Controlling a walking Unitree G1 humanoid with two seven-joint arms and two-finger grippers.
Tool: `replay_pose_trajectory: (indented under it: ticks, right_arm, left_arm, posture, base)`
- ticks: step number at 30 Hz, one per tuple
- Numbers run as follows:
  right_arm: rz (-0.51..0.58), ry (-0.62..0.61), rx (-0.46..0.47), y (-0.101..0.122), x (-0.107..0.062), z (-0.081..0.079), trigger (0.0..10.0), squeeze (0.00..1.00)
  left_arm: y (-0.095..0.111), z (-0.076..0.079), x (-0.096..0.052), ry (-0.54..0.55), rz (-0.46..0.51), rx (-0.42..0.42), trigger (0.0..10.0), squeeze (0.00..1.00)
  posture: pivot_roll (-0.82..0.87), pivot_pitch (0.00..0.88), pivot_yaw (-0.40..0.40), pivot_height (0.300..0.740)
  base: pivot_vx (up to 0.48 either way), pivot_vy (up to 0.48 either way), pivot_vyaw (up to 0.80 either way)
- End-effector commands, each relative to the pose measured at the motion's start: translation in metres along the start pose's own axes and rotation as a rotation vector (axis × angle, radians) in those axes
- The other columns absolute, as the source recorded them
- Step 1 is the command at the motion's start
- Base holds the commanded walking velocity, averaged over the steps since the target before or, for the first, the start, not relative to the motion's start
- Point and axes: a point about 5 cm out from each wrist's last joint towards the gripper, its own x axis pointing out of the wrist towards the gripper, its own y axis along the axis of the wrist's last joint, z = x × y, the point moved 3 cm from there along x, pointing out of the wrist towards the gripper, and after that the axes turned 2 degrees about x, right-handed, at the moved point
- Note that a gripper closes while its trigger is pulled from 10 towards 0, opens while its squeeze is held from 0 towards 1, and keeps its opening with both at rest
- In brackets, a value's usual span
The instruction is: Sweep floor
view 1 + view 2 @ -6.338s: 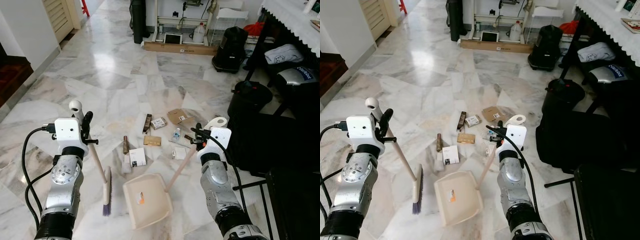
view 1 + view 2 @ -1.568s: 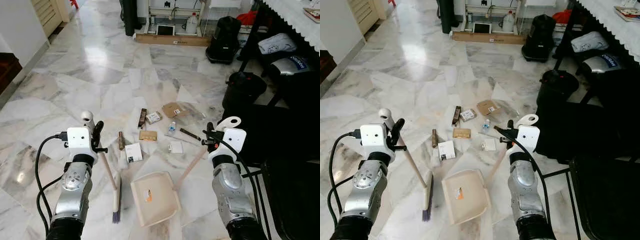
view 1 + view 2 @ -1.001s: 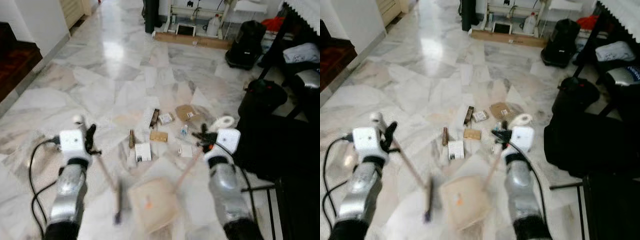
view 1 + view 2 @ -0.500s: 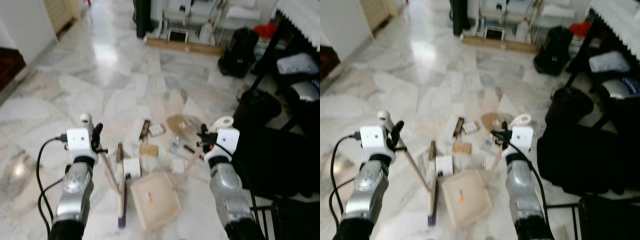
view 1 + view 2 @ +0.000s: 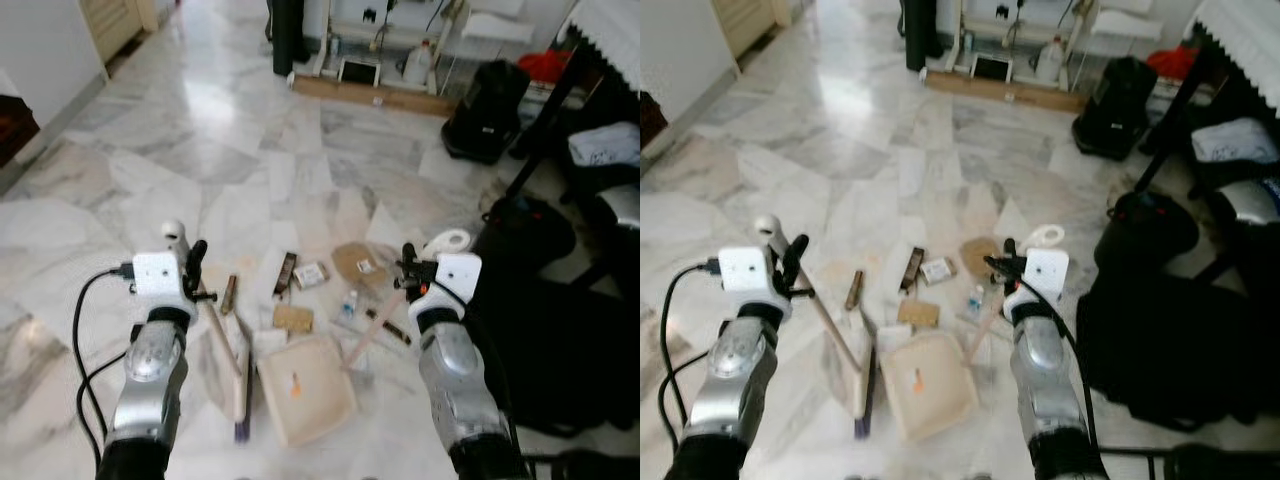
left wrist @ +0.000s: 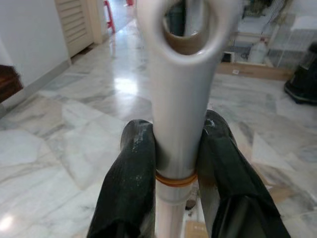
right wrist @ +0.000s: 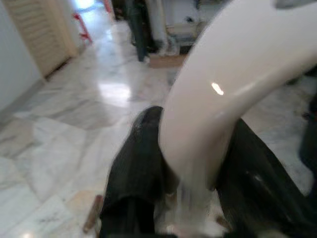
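Observation:
My left gripper (image 5: pixel 193 274) is shut on the white top of the broom handle (image 6: pixel 177 99). The wooden shaft slants down to the broom head (image 5: pixel 240 388), which rests on the floor beside the cream dustpan (image 5: pixel 305 390). My right gripper (image 5: pixel 407 277) is shut on the dustpan handle (image 7: pixel 223 89), and the pan lies flat on the floor. Litter lies just beyond the pan: a white paper (image 5: pixel 268 342) at its far edge, a flat brown box (image 5: pixel 293 318), a small bottle (image 5: pixel 349 301), a brown stick (image 5: pixel 228 294), a dark bar (image 5: pixel 287 273) and a cardboard piece (image 5: pixel 358 262).
Black bags (image 5: pixel 560 330) and a round black bin (image 5: pixel 530 215) crowd the right side. A black vacuum (image 5: pixel 490 95), a long cardboard box (image 5: pixel 375 92) and shelving stand at the back. A white wall (image 5: pixel 40 50) is at the left. Marble floor (image 5: pixel 150 170) lies open ahead left.
The camera has moved forward. Broom head and dustpan now sit closer to the litter, with the white paper at the pan's far edge. Both grips are unchanged.

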Motion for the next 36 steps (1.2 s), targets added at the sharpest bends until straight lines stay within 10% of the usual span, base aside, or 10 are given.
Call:
replay_pose_trajectory:
  ticks: [1, 36]
  right_arm:
    - [0.03, 0.0, 0.005, 0.007, 0.0, 0.0, 10.0, 0.0]
    - [0.034, -0.001, 0.016, 0.009, 0.005, 0.0, 10.0, 0.0]
  left_arm:
    - [0.007, 0.0, -0.001, -0.004, 0.028, -0.008, 10.0, 0.0]
    - [0.018, 0.012, 0.0, -0.084, 0.071, -0.05, 10.0, 0.0]
  posture:
    - [-0.01, 0.134, -0.071, 0.74]
    - [0.0, 0.128, -0.074, 0.74]
  base:
    - [0.0, 0.0, 0.0]
    - [0.0, 0.214, -0.09]
